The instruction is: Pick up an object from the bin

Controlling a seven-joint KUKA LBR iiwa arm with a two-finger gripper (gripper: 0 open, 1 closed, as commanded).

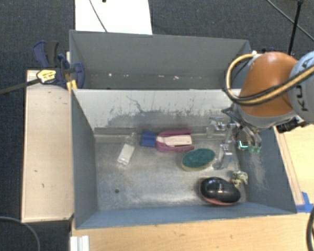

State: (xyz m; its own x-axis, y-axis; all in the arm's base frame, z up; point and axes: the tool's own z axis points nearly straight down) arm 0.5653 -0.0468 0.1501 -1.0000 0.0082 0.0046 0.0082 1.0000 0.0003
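Below, scuffed grey bin (157, 56), dark carpet (21, 14) behind

scuffed matt grey metal bin (94, 156), glossy black plastic mouse (219, 190), matt green sponge (198, 158)

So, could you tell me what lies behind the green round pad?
Behind the green round pad, toward the far wall, lies a purple and pink thing, with a blue block beside it. The gripper hides what lies right of the pad.
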